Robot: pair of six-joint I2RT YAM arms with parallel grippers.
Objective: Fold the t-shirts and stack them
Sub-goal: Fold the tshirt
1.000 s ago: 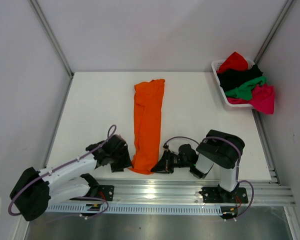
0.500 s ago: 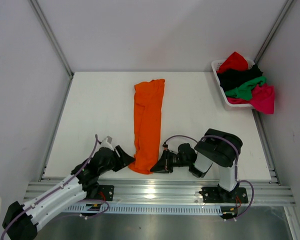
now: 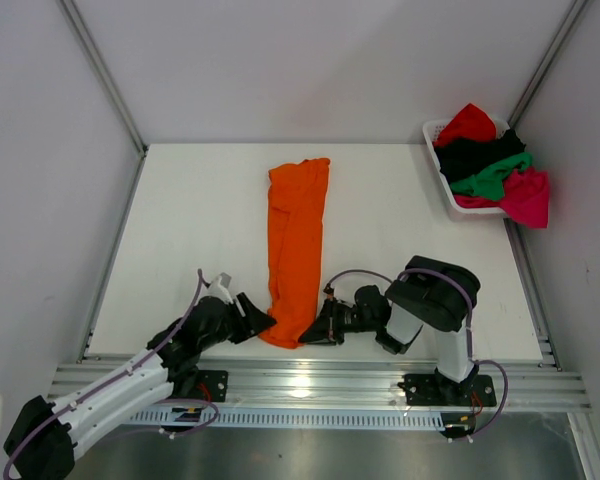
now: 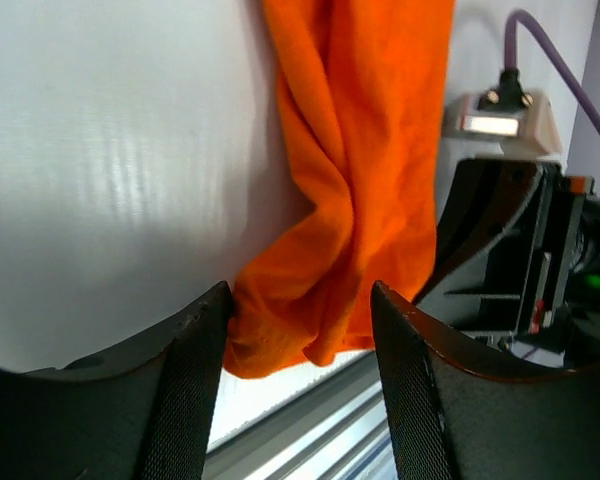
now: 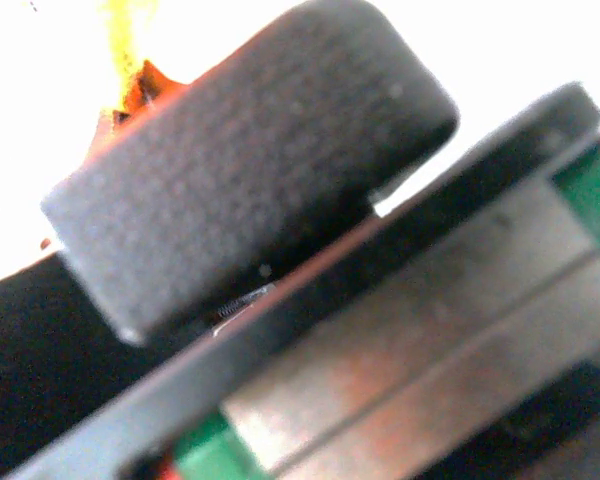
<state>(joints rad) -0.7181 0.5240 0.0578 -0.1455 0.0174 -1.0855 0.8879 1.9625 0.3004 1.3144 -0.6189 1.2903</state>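
Note:
The orange t-shirt (image 3: pixel 296 240) lies folded into a long narrow strip down the middle of the table, its near end at the front edge. My left gripper (image 3: pixel 259 322) is low at that end's left corner. In the left wrist view it is open (image 4: pixel 300 305), with the bunched orange t-shirt (image 4: pixel 360 130) hem between the fingertips and touching the left one. My right gripper (image 3: pixel 318 330) sits at the hem's right corner. Its finger pad (image 5: pixel 250 170) fills the blurred right wrist view, jaws nearly together, with a sliver of orange t-shirt (image 5: pixel 130 85) at the tip.
A white basket (image 3: pixel 432 130) at the back right holds red (image 3: pixel 468 122), black (image 3: pixel 475 155), green (image 3: pixel 490 180) and magenta (image 3: pixel 528 195) t-shirts. The aluminium rail (image 3: pixel 310 385) runs along the table's front edge just in front of both grippers.
My left arm has turned its gripper and moved it a little sideways at the shirt's near-left corner. The right gripper and the shirt have stayed put.

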